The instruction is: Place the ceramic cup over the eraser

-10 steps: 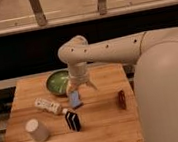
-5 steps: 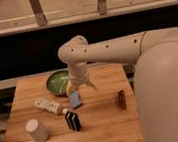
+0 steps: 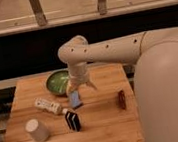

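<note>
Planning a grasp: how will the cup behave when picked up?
The cup looks rigid and smooth, so it may slip in a light grip. Standing on its flat end, it probably resists tipping; tipped over, it could roll. The gripper hangs near the bowl, away from the cup.

The wooden table [image 3: 108,133] carries six loose things, one of each kind: one ceramic cup [image 3: 37,130], one eraser [image 3: 72,121], one green bowl [image 3: 57,83], one small light-blue block [image 3: 75,100], one small brown block [image 3: 122,99] and one long white tube-like object [image 3: 48,106]. That makes two small blocks in all, each a different colour. There is one arm [image 3: 110,50] with one gripper [image 3: 81,88], which hangs over the table just above the light-blue block, beside the bowl.
</note>
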You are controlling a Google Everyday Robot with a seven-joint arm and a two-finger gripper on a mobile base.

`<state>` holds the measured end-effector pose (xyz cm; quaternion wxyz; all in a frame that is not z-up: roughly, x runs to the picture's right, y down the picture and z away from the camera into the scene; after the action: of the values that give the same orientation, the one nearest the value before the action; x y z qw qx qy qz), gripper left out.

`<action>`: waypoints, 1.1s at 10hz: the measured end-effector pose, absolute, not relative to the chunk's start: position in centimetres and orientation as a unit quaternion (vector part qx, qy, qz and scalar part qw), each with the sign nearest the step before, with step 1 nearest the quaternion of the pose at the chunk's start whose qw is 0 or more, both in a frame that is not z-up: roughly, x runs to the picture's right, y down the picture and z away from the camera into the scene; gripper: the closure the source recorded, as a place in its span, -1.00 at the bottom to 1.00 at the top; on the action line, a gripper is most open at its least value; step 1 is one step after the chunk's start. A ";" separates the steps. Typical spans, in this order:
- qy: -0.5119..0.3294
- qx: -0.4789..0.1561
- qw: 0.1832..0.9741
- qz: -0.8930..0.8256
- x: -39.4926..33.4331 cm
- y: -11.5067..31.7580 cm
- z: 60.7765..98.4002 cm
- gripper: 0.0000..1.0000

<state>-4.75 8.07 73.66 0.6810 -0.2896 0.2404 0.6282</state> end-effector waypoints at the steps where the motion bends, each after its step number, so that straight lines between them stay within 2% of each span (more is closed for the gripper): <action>1: 0.240 -0.290 0.681 0.628 -4.8 8.0 73.7 -0.60; 5: 0.222 -0.307 0.709 0.595 -7.7 7.5 73.1 -0.60; 11: 0.151 -0.343 0.795 0.477 -23.2 7.5 72.1 -0.60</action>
<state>-23.19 7.46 72.08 0.7947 -0.3430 0.1513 0.4773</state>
